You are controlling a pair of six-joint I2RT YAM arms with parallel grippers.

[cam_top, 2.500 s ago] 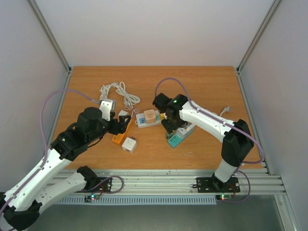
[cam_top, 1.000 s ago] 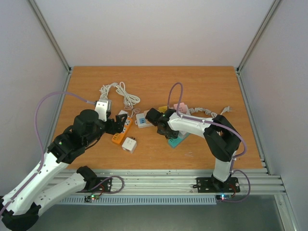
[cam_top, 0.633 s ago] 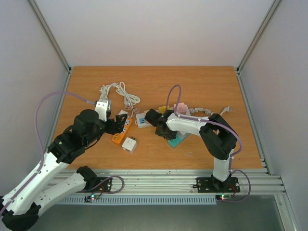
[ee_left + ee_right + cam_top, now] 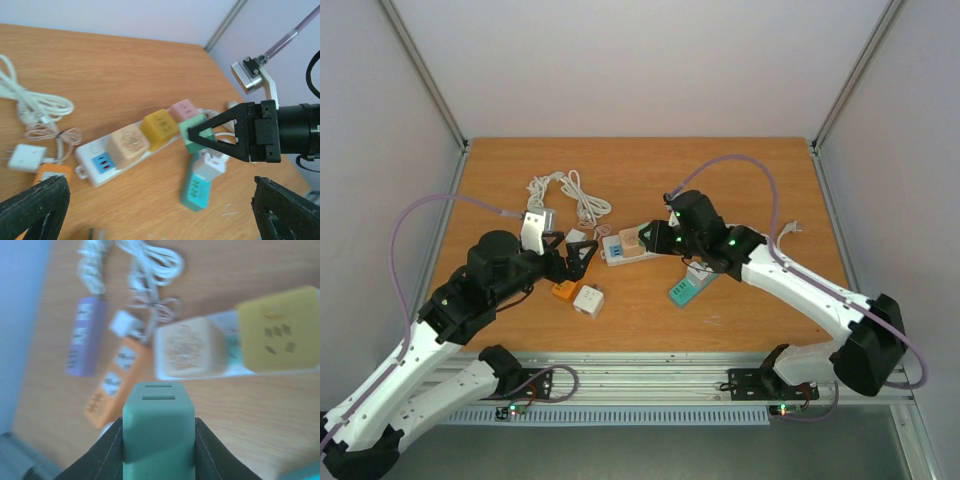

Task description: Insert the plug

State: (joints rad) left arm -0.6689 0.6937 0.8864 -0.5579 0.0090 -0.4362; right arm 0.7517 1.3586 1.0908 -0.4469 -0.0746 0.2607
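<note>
The right end effector [image 4: 158, 460] pinches the mint-green plug [image 4: 158, 412] above the middle of the white power strip [image 4: 95, 162]. The plug's long axis runs along the fingers, with its slotted end turned away from the wrist, down toward the table [image 4: 740, 180]. A teal strip [image 4: 196, 187] lies off to the front right. The left end effector [image 4: 575, 262], spread wide and empty, hovers off the strip's blue-socket end, over an orange strip [image 4: 114, 385]. Bare table lies beyond the strip's far side.
</note>
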